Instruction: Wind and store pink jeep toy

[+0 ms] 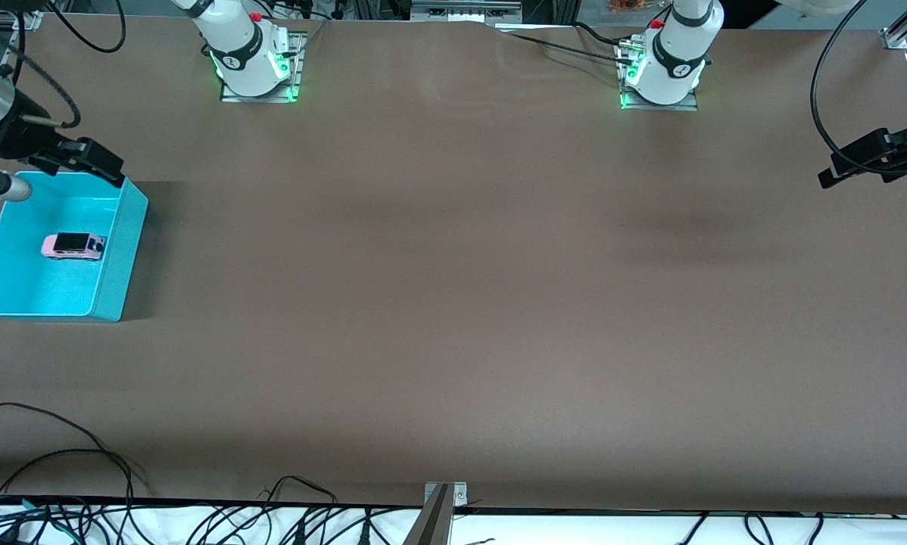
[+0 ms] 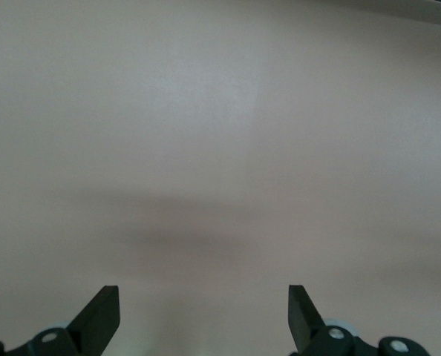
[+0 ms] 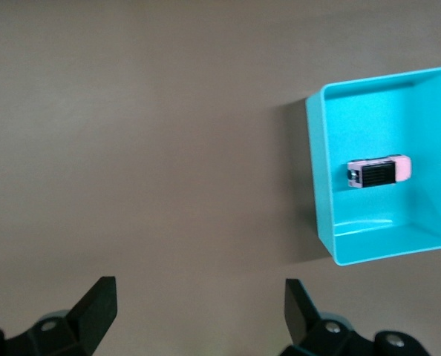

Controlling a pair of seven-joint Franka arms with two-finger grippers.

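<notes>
The pink jeep toy (image 1: 73, 246) is tiny, light pink, with a black roof. It lies on the floor of the turquoise bin (image 1: 124, 250) at the right arm's end of the table. My right gripper (image 1: 94, 160) hangs open and empty in the air by the bin's rim. Its wrist view shows its open fingers (image 3: 200, 297) over bare table, with the bin (image 3: 318, 185) and the jeep (image 3: 379, 171) off to one side. My left gripper (image 1: 851, 163) waits open and empty in the air at the left arm's end, and its wrist view (image 2: 203, 304) shows only bare table.
The brown table (image 1: 453, 303) spreads wide between the two arms. Both arm bases (image 1: 253, 57) (image 1: 669, 64) stand at the edge farthest from the front camera. Cables (image 1: 82, 469) lie along the nearest edge.
</notes>
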